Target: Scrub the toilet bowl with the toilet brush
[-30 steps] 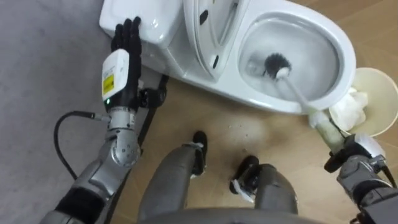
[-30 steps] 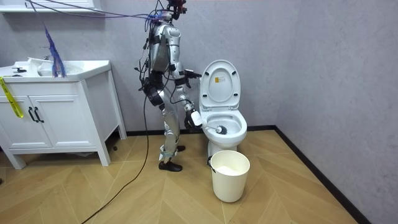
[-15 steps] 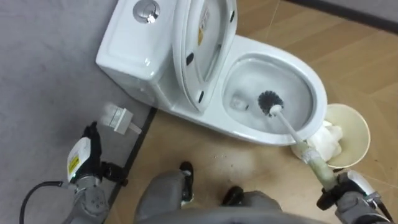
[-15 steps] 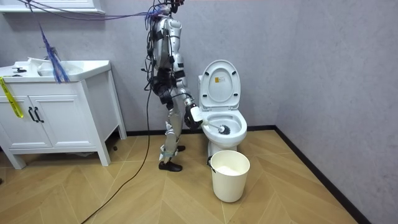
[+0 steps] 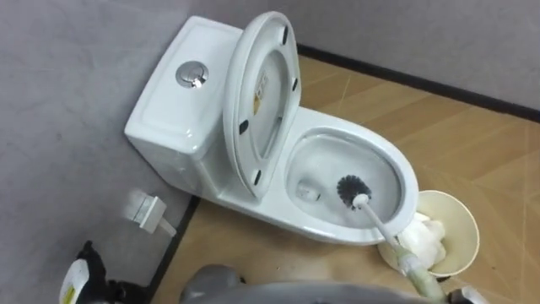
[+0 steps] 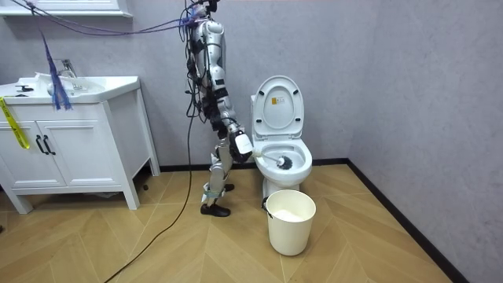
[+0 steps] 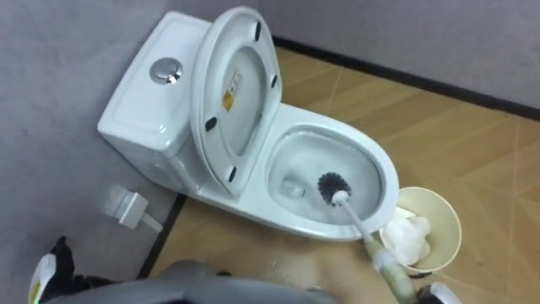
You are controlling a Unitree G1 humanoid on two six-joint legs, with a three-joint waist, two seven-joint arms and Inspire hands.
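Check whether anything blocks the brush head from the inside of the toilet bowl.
Nothing visible does. The seat and lid stand raised against the tank, leaving the toilet bowl open. The brush head is already inside it, its handle crossing the front rim. The bin stands outside, beside the bowl.

Left hand hangs low; right hand lowered forward, gripping brush.

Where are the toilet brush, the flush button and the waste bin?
toilet brush (image 5: 349, 189), left eye view, on its black bristle head.
flush button (image 5: 191, 74), left eye view, centre of the button.
waste bin (image 5: 460, 221), left eye view, bare inner wall.
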